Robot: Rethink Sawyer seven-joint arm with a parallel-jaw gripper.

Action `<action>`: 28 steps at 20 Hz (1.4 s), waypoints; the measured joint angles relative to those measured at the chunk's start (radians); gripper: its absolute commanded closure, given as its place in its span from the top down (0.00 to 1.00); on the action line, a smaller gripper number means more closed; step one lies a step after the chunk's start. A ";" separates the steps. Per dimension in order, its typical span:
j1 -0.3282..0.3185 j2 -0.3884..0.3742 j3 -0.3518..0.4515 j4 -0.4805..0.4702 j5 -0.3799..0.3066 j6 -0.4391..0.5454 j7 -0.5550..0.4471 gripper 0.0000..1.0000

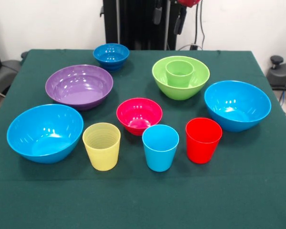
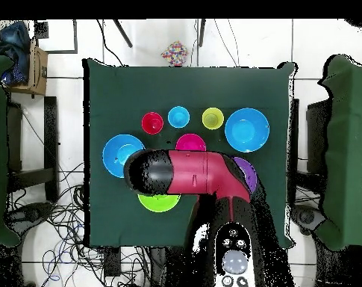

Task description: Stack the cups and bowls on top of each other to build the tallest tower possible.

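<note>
Green cup inside lime bowl; pincer visible, open and empty.

Green cup (upright) in lime bowl

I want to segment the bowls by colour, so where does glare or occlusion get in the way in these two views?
Front view: white ceiling-light streaks on the purple bowl and both large blue bowls; shadows are soft. Overhead view: the arm covers most of the lime-green bowl and purple bowl, and part of the pink-red bowl.
</note>
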 measured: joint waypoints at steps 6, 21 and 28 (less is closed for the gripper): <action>-0.035 0.026 0.035 -0.005 -0.030 0.000 0.000 1.00; -0.056 0.121 0.095 -0.156 -0.063 0.066 0.000 1.00; -0.064 0.122 0.123 -0.230 -0.063 0.205 0.000 1.00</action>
